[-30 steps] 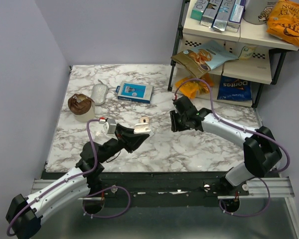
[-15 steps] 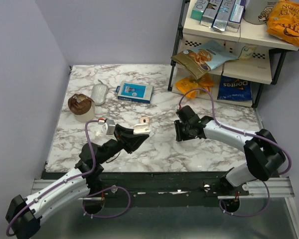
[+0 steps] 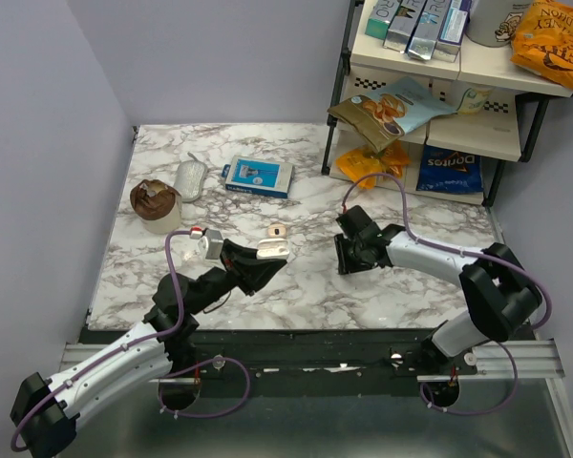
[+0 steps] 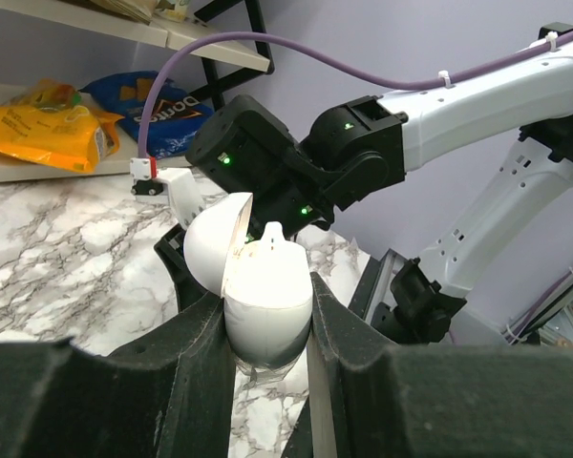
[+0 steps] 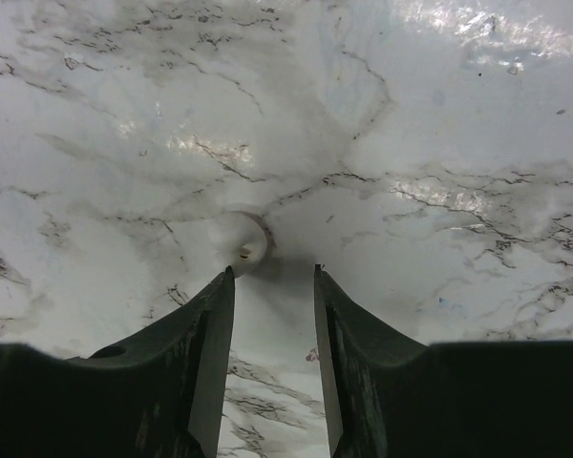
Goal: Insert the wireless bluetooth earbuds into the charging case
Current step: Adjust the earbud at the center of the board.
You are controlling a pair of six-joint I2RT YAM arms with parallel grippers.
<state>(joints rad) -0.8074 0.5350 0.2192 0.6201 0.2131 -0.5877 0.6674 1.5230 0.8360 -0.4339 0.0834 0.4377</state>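
The marble bench point(image 3: 382, 296) carries the work toward its near edge, in the middle. The left arm point(image 3: 124, 358) reaches in from the near left corner, and its left end effector point(image 4: 265, 303) is clamped narrowly on the body of the white charging case point(image 4: 267, 277). It holds the case off the bench with the lid hinged open, likely so the case's mouth is ready to receive. A white nub stands in that mouth; I cannot tell whether it is an earbud already seated.

The right end effector point(image 5: 272, 277) points down at the bench, its jaws moderately parted with bare marble between them. One earbud point(image 5: 244, 244) lies on the bench just beyond the tip of the finger on the left of the wrist view, not yet grasped.

Since a second ago the right end effector has shifted toward the near edge. The case has barely moved.
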